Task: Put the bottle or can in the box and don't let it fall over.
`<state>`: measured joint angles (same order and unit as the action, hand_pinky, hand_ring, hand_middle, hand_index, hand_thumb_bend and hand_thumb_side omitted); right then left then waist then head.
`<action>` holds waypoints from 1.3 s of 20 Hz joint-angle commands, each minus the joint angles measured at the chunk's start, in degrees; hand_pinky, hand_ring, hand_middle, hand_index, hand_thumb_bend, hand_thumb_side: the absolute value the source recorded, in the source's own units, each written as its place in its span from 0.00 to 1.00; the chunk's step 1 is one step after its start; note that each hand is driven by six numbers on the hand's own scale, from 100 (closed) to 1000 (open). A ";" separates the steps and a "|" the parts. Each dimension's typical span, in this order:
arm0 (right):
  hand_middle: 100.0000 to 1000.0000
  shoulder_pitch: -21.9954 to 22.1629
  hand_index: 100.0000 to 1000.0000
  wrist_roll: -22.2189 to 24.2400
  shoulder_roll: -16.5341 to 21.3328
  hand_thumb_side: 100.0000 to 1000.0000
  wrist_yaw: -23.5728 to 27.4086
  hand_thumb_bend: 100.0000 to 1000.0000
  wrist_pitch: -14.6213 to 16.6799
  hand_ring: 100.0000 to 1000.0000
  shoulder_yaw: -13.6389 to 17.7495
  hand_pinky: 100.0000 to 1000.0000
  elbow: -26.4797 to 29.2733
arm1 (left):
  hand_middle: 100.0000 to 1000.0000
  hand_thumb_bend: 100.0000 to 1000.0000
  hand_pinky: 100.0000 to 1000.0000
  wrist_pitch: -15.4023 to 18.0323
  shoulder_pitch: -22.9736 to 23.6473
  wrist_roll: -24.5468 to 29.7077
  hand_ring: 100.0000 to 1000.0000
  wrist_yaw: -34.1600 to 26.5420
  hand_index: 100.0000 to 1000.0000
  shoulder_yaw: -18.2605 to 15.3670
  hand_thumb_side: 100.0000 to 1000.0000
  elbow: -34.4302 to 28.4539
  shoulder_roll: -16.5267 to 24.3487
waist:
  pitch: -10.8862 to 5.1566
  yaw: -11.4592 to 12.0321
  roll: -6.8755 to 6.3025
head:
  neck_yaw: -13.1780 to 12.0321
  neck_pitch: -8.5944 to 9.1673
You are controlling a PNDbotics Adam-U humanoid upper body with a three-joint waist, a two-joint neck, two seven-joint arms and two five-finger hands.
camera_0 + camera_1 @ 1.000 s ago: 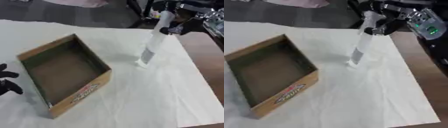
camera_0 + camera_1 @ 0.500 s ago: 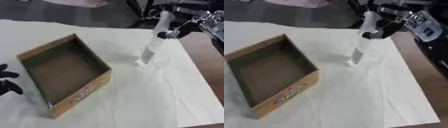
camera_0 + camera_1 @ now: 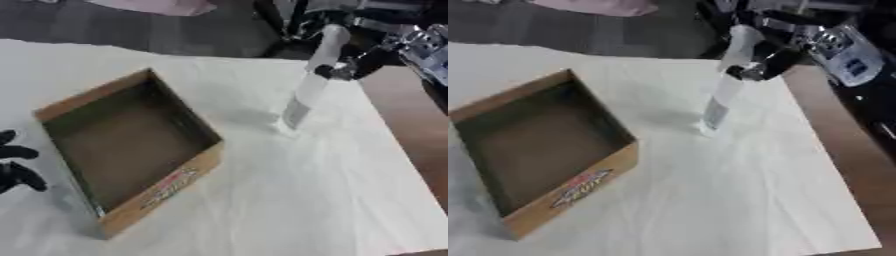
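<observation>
A tall slim white bottle [image 3: 308, 86] leans to the right, its base near the white cloth beside the box. My right hand [image 3: 354, 65] comes in from the upper right and is shut on the bottle's upper part. An open cardboard box [image 3: 131, 145] lies left of the bottle, empty, with a red logo on its near side. My left hand [image 3: 13, 165] rests at the left edge of the left eye view, fingers curled and holding nothing.
A white cloth [image 3: 297, 200] covers the table. Bare brown tabletop [image 3: 402, 110] shows at the right beyond the cloth's edge. Dark floor and a pink thing [image 3: 162, 6] lie past the far edge.
The bottle and my right hand are in about the same place as before, and the bottle's base is still on the cloth. The left hand has stayed put.
</observation>
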<state>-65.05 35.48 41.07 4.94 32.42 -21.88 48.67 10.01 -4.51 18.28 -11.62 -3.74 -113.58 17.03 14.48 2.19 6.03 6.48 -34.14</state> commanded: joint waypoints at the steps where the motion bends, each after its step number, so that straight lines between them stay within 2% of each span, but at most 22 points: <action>1: 0.98 -0.68 0.71 16.49 0.70 0.00 -0.30 0.11 16.04 0.93 0.40 0.85 -0.38 | 0.62 0.06 0.47 0.04 -0.45 0.35 0.46 0.04 0.89 -0.11 0.77 -1.01 0.17 | -0.52 0.03 -0.32 | 0.12 0.63; 8: 0.93 -0.57 0.67 16.49 0.60 0.00 -0.37 0.14 15.71 0.88 0.60 0.87 -0.45 | 0.61 0.06 0.47 -0.02 -0.52 0.60 0.46 0.10 0.89 -0.15 0.77 -1.01 0.07 | -0.38 0.15 -0.30 | 0.23 0.64; 11: 0.86 -0.58 0.60 16.49 0.45 0.00 -0.20 0.10 15.51 0.81 0.61 0.82 -0.53 | 0.61 0.06 0.47 -0.07 -0.52 0.69 0.46 0.15 0.89 -0.15 0.77 -1.01 0.05 | -0.33 0.16 -0.27 | 0.30 0.57; 12: 0.82 -0.59 0.56 16.49 0.42 0.00 -0.09 0.09 15.36 0.76 0.55 0.74 -0.50 | 0.60 0.06 0.47 -0.10 -0.53 0.73 0.46 0.18 0.89 -0.15 0.77 -1.01 0.04 | -0.33 0.15 -0.26 | 0.31 0.55; 15: 0.78 -0.64 0.52 16.49 0.41 0.00 0.15 0.10 15.19 0.72 0.56 0.67 -0.34 | 0.60 0.06 0.47 -0.15 -0.55 0.85 0.46 0.22 0.89 -0.15 0.77 -1.01 0.04 | -0.34 0.15 -0.23 | 0.30 0.59; 16: 0.73 -0.65 0.46 16.49 0.43 0.00 0.18 0.15 15.18 0.67 0.68 0.62 -0.36 | 0.60 0.06 0.47 -0.14 -0.55 0.89 0.46 0.20 0.89 -0.15 0.77 -1.01 0.04 | -0.35 0.16 -0.22 | 0.30 0.61; 17: 0.73 -0.68 0.46 16.49 0.44 0.00 0.13 0.15 15.16 0.67 0.83 0.62 -0.43 | 0.60 0.06 0.47 -0.14 -0.55 0.91 0.46 0.19 0.89 -0.17 0.77 -1.01 0.03 | -0.36 0.18 -0.22 | 0.30 0.64; 18: 0.69 -0.73 0.40 16.49 0.45 0.00 0.03 0.22 15.11 0.63 1.04 0.58 -0.58 | 0.60 0.06 0.47 -0.15 -0.55 0.92 0.46 0.18 0.89 -0.18 0.77 -1.01 0.02 | -0.37 0.19 -0.22 | 0.30 0.69; 20: 0.67 -0.82 0.36 16.49 0.36 0.00 -0.11 0.28 14.76 0.60 1.54 0.52 -1.02 | 0.60 0.06 0.48 -0.12 -0.55 0.99 0.46 0.14 0.89 -0.18 0.77 -1.01 0.00 | -0.39 0.21 -0.24 | 0.32 0.74; 21: 0.66 -0.88 0.35 16.49 0.31 0.00 -0.07 0.28 14.49 0.59 1.78 0.47 -1.23 | 0.60 0.06 0.48 -0.10 -0.54 1.03 0.46 0.13 0.88 -0.19 0.77 -1.01 0.00 | -0.40 0.20 -0.26 | 0.32 0.73; 24: 0.61 -1.09 0.29 16.49 0.28 0.00 0.43 0.29 13.64 0.55 2.53 0.14 -1.64 | 0.60 0.06 0.48 -0.07 -0.51 1.23 0.46 0.13 0.88 -0.18 0.77 -1.01 -0.01 | -0.45 0.15 -0.26 | 0.31 0.69; 26: 0.57 -1.12 0.26 16.49 0.31 0.00 0.46 0.30 13.32 0.50 2.54 0.06 -1.65 | 0.59 0.06 0.47 -0.09 -0.50 1.47 0.46 0.15 0.88 -0.16 0.77 -1.01 0.01 | -0.50 0.13 -0.26 | 0.30 0.72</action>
<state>-65.35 36.81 40.12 5.31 31.09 -19.77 47.24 9.82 -4.58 19.45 -11.51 -3.74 -113.58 16.59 14.81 2.42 6.08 6.66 -34.10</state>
